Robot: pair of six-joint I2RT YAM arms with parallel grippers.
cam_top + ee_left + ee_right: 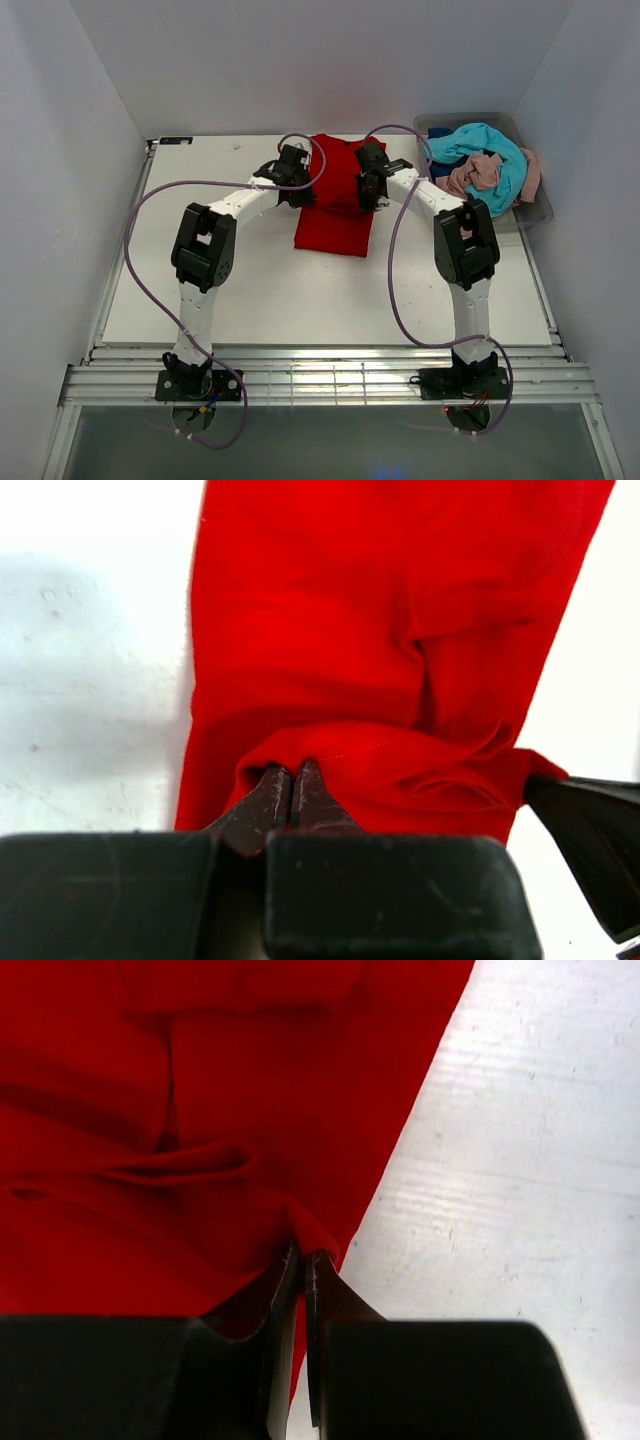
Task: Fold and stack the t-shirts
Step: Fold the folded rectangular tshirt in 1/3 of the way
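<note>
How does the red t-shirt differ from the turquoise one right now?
The red t-shirt lies in a folded strip on the table; the turquoise t-shirt sits crumpled in the bin among other tees. The left gripper and right gripper pinch the red t-shirt's folded edge; nothing holds the turquoise t-shirt. Both are plain cloth tees.

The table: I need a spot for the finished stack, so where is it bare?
Bare: the wide near strip of the table between the red t-shirt and the arm bases, and the far left corner. Crowded: the far middle, where left gripper and right gripper pinch the shirt, and the full bin at far right.
</note>
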